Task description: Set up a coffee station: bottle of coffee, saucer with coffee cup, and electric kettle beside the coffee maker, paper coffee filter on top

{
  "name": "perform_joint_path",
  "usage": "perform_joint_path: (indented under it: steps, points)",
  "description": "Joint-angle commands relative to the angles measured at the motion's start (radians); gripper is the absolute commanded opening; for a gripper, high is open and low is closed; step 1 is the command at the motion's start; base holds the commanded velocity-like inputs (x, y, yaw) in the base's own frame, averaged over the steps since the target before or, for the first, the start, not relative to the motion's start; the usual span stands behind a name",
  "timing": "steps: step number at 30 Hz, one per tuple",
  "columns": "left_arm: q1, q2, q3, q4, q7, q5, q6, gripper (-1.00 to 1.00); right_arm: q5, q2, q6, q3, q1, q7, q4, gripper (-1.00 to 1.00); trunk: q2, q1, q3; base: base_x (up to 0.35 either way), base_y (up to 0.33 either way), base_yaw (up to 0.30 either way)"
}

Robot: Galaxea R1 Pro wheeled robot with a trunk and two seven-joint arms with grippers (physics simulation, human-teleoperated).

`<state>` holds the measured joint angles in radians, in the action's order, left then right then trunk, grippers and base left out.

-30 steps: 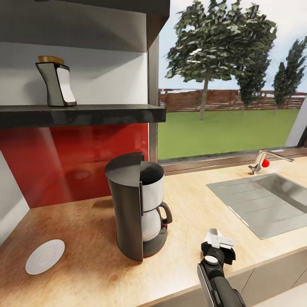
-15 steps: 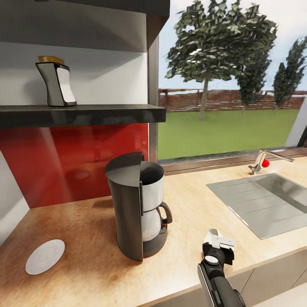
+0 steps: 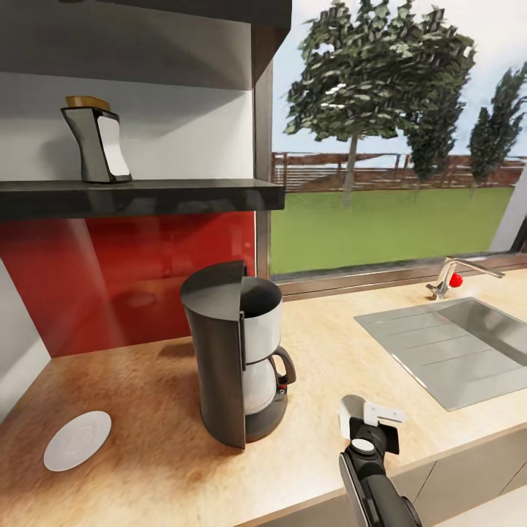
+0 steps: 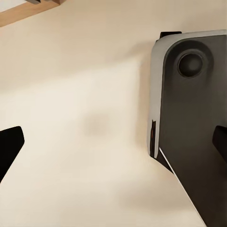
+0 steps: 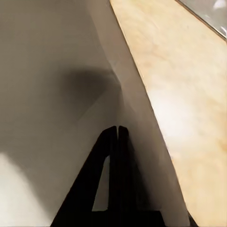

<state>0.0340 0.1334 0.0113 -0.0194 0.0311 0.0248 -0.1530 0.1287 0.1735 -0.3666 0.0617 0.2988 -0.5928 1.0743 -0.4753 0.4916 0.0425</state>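
At about eight o'clock in the head view the saucer (image 3: 77,440) lies flat on the kitchen countertop (image 3: 146,395), a small round white plate with a faint raised ring, well apart from everything else. At ten o'clock the bottle of coffee (image 3: 99,143) stands upright on the kitchen shelf (image 3: 139,196), a thin dark glossy board; the jar is waisted, dark with a pale grey label and a yellow-gold lid. Behind and below the shelf runs a red backsplash (image 3: 124,282).

Near the centre the coffee maker (image 3: 234,355) stands on the countertop: a tall dark grey curved body, a white filter basket open at the top, and a glass carafe with a black handle facing three o'clock.

At five o'clock the right gripper (image 3: 364,419) hovers over the front of the countertop, just beside the coffee maker's base. In the right wrist view its black fingers (image 5: 113,175) are pressed together on a thin, pale grey-white folded sheet, the paper coffee filter (image 5: 61,94), which fans out from the pinch.

At three o'clock a steel sink (image 3: 454,348) is set into the countertop, with a tap (image 3: 457,274) behind it.

In the left wrist view the left gripper (image 4: 116,142) has its dark fingertips wide apart over a pale surface, with a dark, grey-edged object reaching in between them from the right, not gripped.
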Motion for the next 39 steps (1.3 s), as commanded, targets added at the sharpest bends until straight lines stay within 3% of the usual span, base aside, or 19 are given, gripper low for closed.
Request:
perform_joint_path:
  steps: [1,31,39]
  points:
    - [0.001,0.000,0.001,-0.002,0.003,0.003,-0.005,1.00,-0.008,0.001,-0.006,0.003,0.000,0.001,-0.001,-1.00,-0.002,0.001,0.002,0.000,0.000,0.000]
    - [0.001,0.001,0.001,-0.002,0.003,0.003,-0.005,1.00,-0.010,0.001,-0.008,0.004,0.000,0.001,0.012,-1.00,-0.002,0.001,0.002,0.000,0.000,0.000]
    - [0.001,-0.001,0.001,-0.002,0.003,0.003,-0.005,1.00,-0.013,0.001,-0.019,-0.003,0.000,0.002,0.152,-1.00,-0.002,0.001,0.002,0.000,0.000,0.000]
